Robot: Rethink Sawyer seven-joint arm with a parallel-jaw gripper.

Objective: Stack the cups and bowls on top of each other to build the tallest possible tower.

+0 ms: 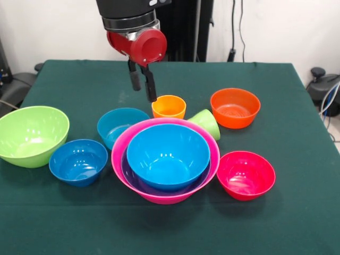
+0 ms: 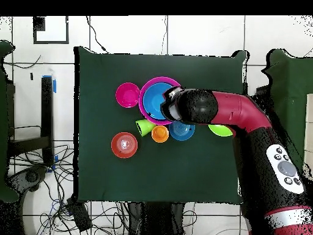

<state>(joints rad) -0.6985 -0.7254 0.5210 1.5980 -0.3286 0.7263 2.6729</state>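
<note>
My gripper [image 1: 144, 91] hangs open and empty in front and to the left of the upright orange cup [image 1: 169, 106], its fingertips well above the cup's rim. The lime green cup [image 1: 206, 123] lies on its side beside the orange cup. The tower is the big pink bowl [image 1: 213, 154] holding a purple bowl [image 1: 133, 178] and a sky blue bowl [image 1: 167, 154]. Around it stand a teal bowl [image 1: 121, 126], a dark blue bowl [image 1: 78, 162], a lime green bowl [image 1: 32, 135], an orange bowl [image 1: 235, 108] and a red-pink bowl [image 1: 246, 174]. In the overhead view the arm's head [image 2: 189, 107] hides the gripper.
The green table [image 1: 276, 223] carries everything. In the overhead view the arm covers part of the pink bowl [image 2: 150, 81], the teal bowl [image 2: 180, 131] and the lime green bowl [image 2: 220, 130]. The orange cup [image 2: 160, 134] and green cup [image 2: 144, 126] lie between them and the orange bowl [image 2: 124, 145].
</note>
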